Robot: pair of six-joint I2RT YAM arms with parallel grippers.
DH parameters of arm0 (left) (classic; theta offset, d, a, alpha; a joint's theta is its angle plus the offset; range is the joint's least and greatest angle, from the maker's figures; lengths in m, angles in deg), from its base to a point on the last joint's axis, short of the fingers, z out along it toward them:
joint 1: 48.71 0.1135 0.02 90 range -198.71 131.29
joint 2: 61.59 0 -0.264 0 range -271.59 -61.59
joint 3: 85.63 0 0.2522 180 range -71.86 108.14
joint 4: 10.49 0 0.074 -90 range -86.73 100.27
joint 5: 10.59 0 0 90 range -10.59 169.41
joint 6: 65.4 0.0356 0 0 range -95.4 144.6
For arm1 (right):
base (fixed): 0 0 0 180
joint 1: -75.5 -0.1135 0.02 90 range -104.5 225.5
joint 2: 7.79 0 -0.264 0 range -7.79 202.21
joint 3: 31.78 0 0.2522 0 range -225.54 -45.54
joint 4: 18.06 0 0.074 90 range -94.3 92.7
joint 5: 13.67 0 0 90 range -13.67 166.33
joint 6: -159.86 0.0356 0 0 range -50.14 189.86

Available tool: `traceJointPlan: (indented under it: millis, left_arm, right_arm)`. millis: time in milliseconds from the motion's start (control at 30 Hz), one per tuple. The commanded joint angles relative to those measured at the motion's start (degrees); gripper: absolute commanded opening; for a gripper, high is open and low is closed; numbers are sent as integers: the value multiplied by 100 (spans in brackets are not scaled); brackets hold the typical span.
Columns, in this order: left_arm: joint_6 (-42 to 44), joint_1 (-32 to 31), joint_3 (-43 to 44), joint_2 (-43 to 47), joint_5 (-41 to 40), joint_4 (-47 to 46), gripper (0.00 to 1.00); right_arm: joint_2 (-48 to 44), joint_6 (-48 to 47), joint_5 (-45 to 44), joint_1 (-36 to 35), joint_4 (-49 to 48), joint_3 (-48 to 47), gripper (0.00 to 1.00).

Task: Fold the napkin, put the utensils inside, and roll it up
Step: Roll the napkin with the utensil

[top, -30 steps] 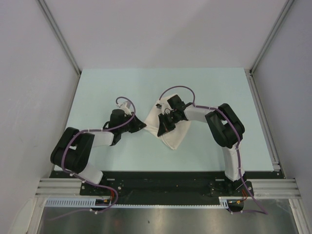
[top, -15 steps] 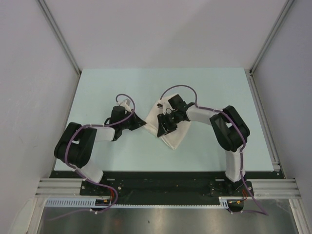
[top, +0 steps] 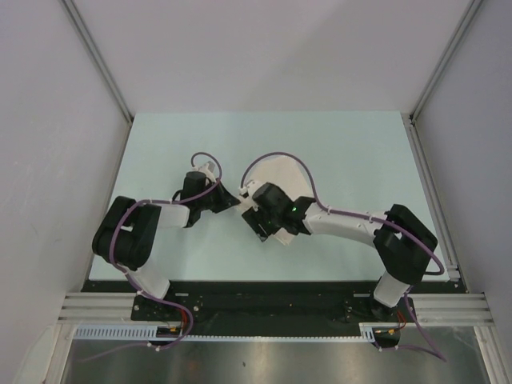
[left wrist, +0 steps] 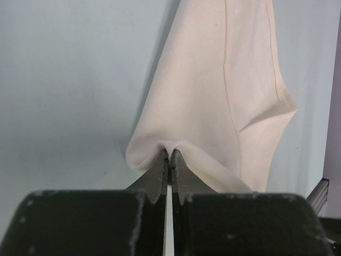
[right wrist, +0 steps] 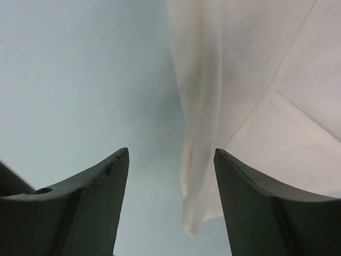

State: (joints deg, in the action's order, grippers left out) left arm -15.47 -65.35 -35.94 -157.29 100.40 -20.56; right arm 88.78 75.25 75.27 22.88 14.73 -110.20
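Observation:
The cream napkin [top: 290, 170] lies partly folded at the middle of the table, much of it under my right arm. In the left wrist view my left gripper [left wrist: 169, 156] is shut on a pinched fold at the napkin's [left wrist: 224, 101] near corner; from above it [top: 234, 200] sits at the cloth's left edge. My right gripper [right wrist: 171, 156] is open, and a rolled edge of the napkin [right wrist: 198, 160] hangs loose between its fingers [right wrist: 96, 194], touching neither. Seen from above, it [top: 254, 224] hovers over the cloth's near-left part. The utensils are out of view.
The pale blue-green tabletop [top: 176, 144] is walled by grey panels with metal rails on the left [top: 96, 60] and right [top: 436, 192]. The black base plate [top: 264, 300] runs along the near edge.
My right gripper has opened, let go of the cloth and turned, rising a little. My left gripper has finished closing on the napkin's corner and barely moved.

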Motion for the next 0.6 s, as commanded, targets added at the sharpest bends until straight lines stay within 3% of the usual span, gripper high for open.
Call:
traceJointPlan:
  millis: [0,267,567]
  left_arm:
    - [44,100,205,-80,-25,-16,0]
    - [61,126,257,-98,1,46,0]
    - [52,144,310,-124,1,90,0]
  right_arm:
    - [-113,-406,-2649,-713,-443,331,70]
    - [256,-1039,-4094,-1531,-1251,630,69]
    - [775,-1549,-4393,-1796,-1613,692,59]
